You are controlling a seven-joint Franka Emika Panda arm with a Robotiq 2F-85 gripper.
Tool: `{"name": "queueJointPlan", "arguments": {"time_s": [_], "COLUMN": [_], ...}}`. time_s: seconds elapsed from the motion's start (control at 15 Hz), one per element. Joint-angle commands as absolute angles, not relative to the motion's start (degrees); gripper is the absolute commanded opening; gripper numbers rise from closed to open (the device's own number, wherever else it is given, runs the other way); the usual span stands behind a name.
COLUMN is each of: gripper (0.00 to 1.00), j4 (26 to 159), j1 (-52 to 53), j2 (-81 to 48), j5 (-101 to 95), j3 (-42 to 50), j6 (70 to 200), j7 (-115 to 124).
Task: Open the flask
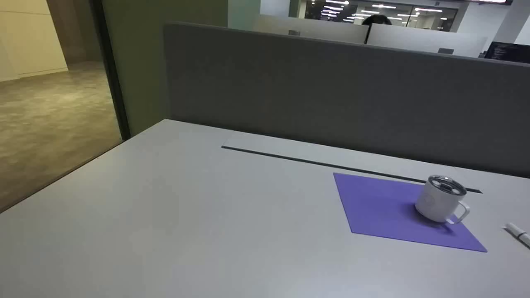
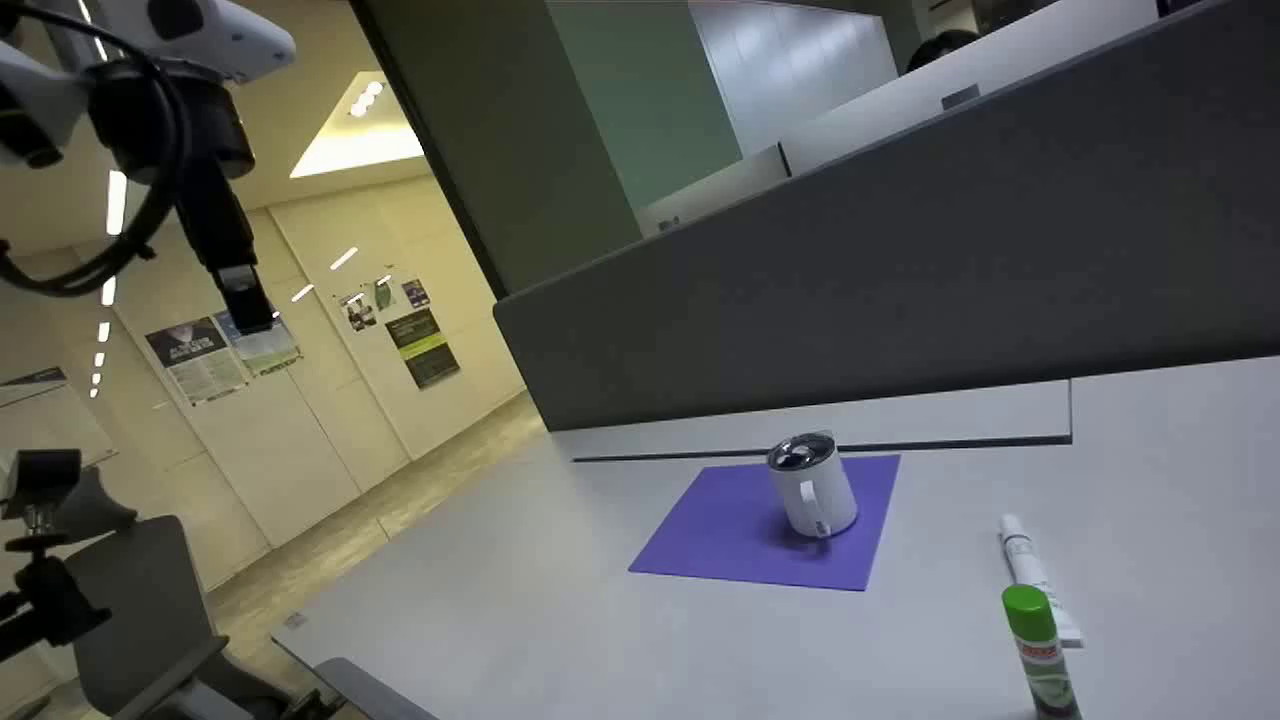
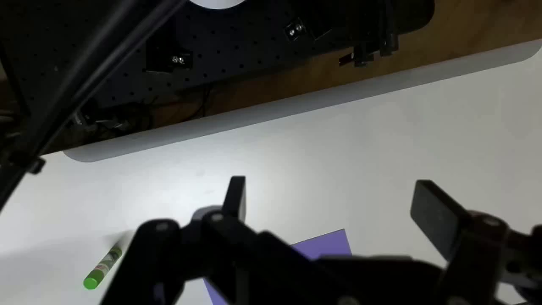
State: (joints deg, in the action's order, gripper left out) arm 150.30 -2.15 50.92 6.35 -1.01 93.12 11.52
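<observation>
- Gripper (image 3: 332,207): I see its jaws spread wide, holding nothing.
- Flask (image 1: 439,201): upright, lid (image 1: 447,185) on, toward 3 o'clock on the purple mat (image 1: 374,207) in both exterior views.
- Green-capped tube (image 2: 1041,652): 4 o'clock of the flask, in an exterior view.

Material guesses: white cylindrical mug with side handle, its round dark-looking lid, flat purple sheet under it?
White cylindrical mug: probably coated metal, satin; soft shading, no mirror-like reflections. Ceramic possible.
Round dark-looking lid: likely clear plastic, glossy; bright reflections, darkness inside seems to show through.
Flat purple sheet: matte; even colour, no glare, thin edge. Foam, felt or card, can't tell which.
</observation>
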Motion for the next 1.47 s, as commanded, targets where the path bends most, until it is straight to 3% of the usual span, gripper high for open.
{"name": "queueJointPlan", "arguments": {"time_s": [0.0, 0.6, 1.0, 1.4], "gripper": [1.00, 1.00, 1.00, 1.00], "j4": [150.2, 149.7, 144.9, 130.5], "j1": [-2.8, -3.2, -7.1, -7.6], "j2": [50.9, 50.1, 28.9, 7.2], "j5": [6.7, 4.4, -10.4, -17.6], "j3": [-1.5, -1.6, 5.3, 8.9], "j6": [93.0, 94.0, 117.5, 115.8], "j7": [11.1, 9.9, -4.0, -19.4]}}
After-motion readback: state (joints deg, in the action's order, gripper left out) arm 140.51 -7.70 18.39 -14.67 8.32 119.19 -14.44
